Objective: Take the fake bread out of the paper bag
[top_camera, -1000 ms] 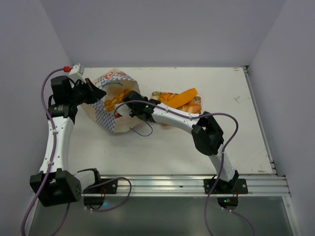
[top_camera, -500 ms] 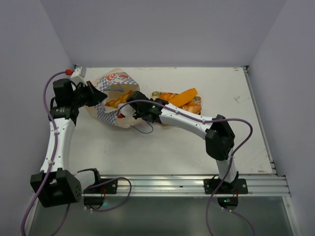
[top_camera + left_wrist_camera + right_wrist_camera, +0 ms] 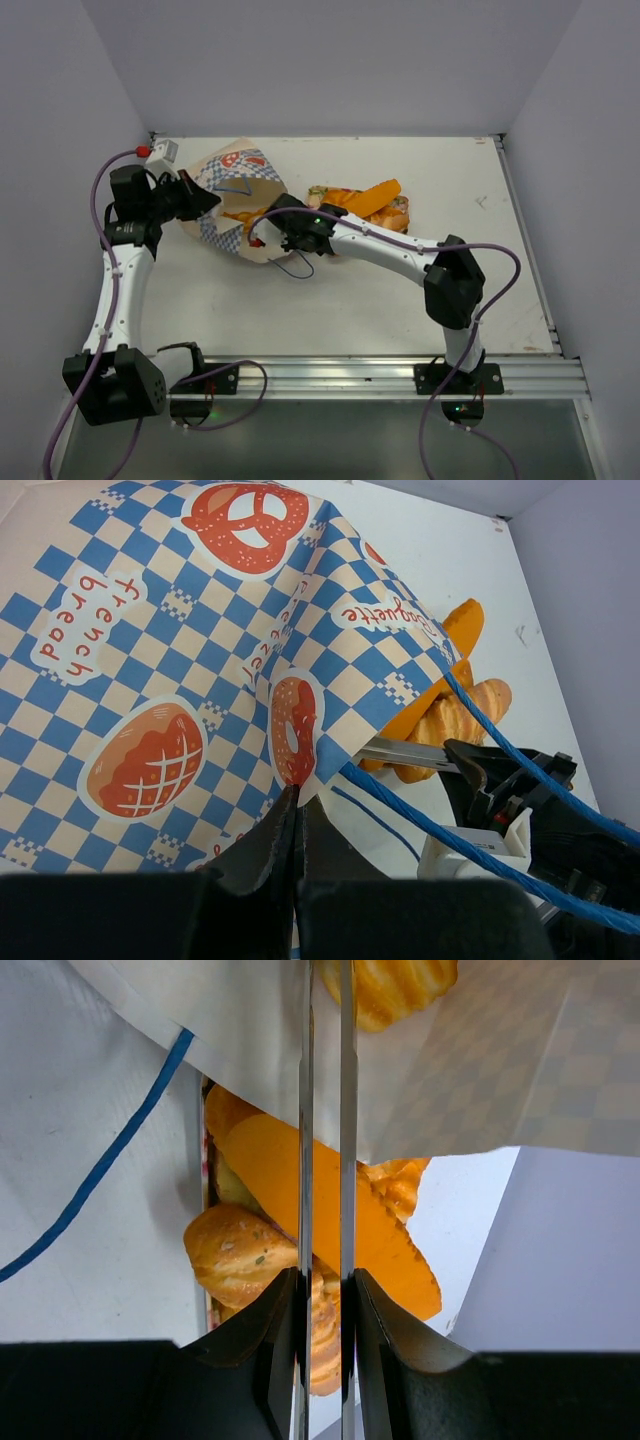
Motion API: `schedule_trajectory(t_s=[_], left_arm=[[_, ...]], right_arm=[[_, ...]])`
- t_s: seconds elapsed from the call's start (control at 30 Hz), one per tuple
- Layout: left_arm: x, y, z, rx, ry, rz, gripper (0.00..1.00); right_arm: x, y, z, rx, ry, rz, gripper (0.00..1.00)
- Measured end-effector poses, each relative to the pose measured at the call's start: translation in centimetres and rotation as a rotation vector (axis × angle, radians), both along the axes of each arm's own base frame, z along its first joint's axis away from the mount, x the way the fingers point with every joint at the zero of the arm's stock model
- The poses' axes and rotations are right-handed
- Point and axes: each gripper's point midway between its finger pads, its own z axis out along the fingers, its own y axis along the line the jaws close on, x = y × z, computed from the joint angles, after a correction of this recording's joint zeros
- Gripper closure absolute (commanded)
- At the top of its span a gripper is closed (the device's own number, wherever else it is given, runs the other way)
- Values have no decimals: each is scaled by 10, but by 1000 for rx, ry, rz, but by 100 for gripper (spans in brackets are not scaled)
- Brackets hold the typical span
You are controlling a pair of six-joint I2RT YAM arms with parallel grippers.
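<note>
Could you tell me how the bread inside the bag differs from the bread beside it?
The bagged bread is mostly hidden by the paper bag; the outside bread lies exposed. The bagged bread sits by the right gripper; the outside bread lies beside its arm. Both are golden-orange.

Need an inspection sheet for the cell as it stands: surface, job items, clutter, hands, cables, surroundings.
Surface: white table, faint marks at far right.
Job's things: paper bag tipped over, mouth toward the right arm; fake bread piled beside it; another piece inside the bag.
Clutter: tray under the pile, mostly hidden.
Hands: left hand shut on the bag's edge; right hand at the bag's mouth, fingers nearly together, grip unclear.
Cables: purple cable along each arm; blue cord handle looped on the table.
Surroundings: plain walls; metal rail at the near edge.
</note>
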Motion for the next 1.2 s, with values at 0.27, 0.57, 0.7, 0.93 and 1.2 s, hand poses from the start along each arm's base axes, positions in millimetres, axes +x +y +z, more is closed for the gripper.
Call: schedule_trajectory(t_s=[0.27,0.57,0.7,0.93,1.2], left_arm=[[-5,-2,-3,-5,-1,-10,100],[-5,-3,-4,-8,-4,-17,100],[-5,-4,-4,-9,-3,-18,100],[-5,-4,-4,-10,-4,-20,100],[-6,-4,-4,-11,-5,-22,100]], right_arm=[[-1,-1,6,15,-5,2,67],[-5,3,20,11,-29,52,59],[-8,6,21,-2,-33,77,56],[-12,16,24,-21,-56,131,55],[-15,26,29,-40,-109,164,53]])
